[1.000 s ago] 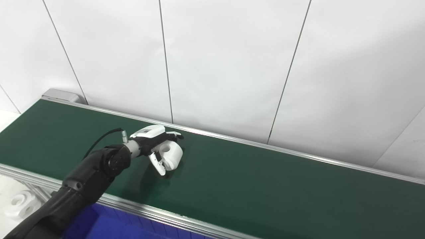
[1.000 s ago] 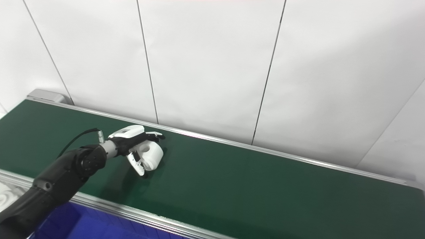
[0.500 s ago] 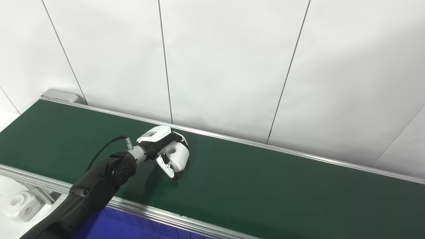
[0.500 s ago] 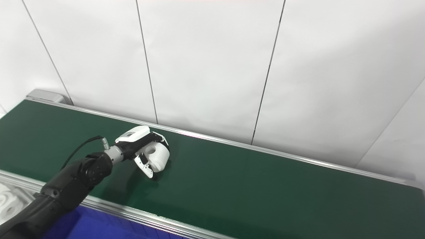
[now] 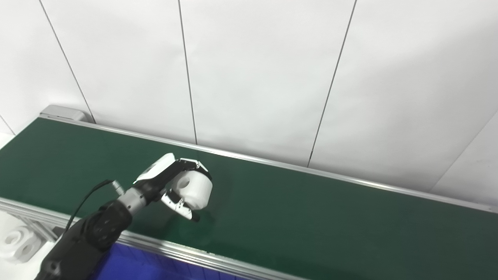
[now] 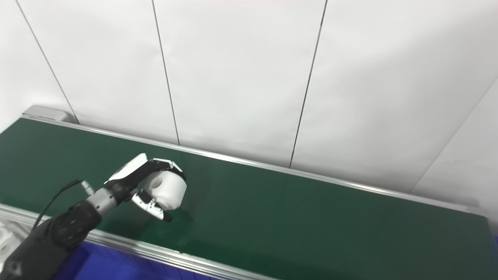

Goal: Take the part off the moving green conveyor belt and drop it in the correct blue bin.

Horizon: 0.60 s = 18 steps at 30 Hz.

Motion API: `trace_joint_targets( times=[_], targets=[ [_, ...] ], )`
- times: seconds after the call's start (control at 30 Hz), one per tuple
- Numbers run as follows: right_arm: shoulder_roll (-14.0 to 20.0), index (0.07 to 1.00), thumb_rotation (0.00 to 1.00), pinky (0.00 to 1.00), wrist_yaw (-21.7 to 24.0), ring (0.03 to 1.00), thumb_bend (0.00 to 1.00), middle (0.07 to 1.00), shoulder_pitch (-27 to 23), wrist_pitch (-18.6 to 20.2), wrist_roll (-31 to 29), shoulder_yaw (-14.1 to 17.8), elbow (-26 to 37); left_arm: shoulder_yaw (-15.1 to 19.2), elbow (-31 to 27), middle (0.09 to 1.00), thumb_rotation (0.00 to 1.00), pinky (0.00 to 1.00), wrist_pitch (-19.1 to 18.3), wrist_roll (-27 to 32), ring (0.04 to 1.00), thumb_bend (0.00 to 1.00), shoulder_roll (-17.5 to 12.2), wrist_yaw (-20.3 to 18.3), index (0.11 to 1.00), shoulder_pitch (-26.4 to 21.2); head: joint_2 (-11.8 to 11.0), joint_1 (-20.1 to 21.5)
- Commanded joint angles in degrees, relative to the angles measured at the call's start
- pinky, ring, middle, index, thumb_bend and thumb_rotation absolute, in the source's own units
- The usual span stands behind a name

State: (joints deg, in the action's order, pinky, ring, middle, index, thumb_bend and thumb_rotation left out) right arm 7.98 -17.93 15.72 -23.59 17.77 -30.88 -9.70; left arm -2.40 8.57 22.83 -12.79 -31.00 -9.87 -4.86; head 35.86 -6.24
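Note:
My left hand [image 5: 171, 182] is shut on a white cylindrical part [image 5: 193, 190] with a round hole in its end face. Fingers curl over the part's top and the thumb presses from below. Hand and part hang a little above the green conveyor belt [image 5: 311, 210], over its near-left stretch, with a shadow on the belt beneath them. In the right eye view the same hand [image 6: 146, 181] holds the part [image 6: 166, 191]. A blue bin [image 5: 136, 266] lies below the belt's near rail at the bottom left. My right hand is out of sight.
An aluminium rail [image 5: 218, 258] edges the belt's near side and another [image 5: 272, 163] its far side against the white panelled wall. A second white part [image 5: 15, 243] lies off the belt at the far left edge.
The left hand has lifted the white part off the belt and drawn it toward the near rail. The camera has shifted slightly as well.

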Motion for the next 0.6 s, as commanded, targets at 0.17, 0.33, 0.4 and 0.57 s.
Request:
trace_joint_targets(
  times=[0.17, 0.33, 0.4, 0.57],
  targets=[
    [-2.5, 0.913, 0.29, 0.80, 4.7, 0.866, 0.83, 0.906, 2.9, -1.1, 1.7, 2.1, 6.2, 1.5, -6.4, 0.498, 0.00, 0.46, 4.1, 9.3, 0.441, 0.50, 0.8, -0.3, 0.516, 9.1, 7.0, 4.6],
    [-3.9, 0.915, 0.29, 0.82, 6.8, 0.878, 0.82, 0.909, 3.9, -1.1, 2.0, 3.4, 8.0, 1.7, -9.6, 0.500, 0.00, 0.48, 4.1, 10.9, 0.443, 0.50, 1.8, -0.7, 0.516, 15.5, 8.7, 7.4],
    [-4.5, 0.907, 0.30, 0.82, 7.2, 0.875, 0.83, 0.902, 4.2, -0.7, 2.3, 4.0, 8.7, 1.0, -10.4, 0.498, 0.00, 0.46, 4.1, 10.8, 0.432, 0.50, 1.9, -1.3, 0.528, 17.4, 10.5, 8.2],
    [-5.8, 0.912, 0.32, 0.82, 8.8, 0.880, 0.84, 0.911, 4.7, 1.6, 3.1, 5.1, 11.1, -0.1, -12.4, 0.479, 0.00, 0.35, 4.1, 8.1, 0.378, 0.50, 2.6, -1.0, 0.551, 20.8, 13.1, 9.3]
  ],
)
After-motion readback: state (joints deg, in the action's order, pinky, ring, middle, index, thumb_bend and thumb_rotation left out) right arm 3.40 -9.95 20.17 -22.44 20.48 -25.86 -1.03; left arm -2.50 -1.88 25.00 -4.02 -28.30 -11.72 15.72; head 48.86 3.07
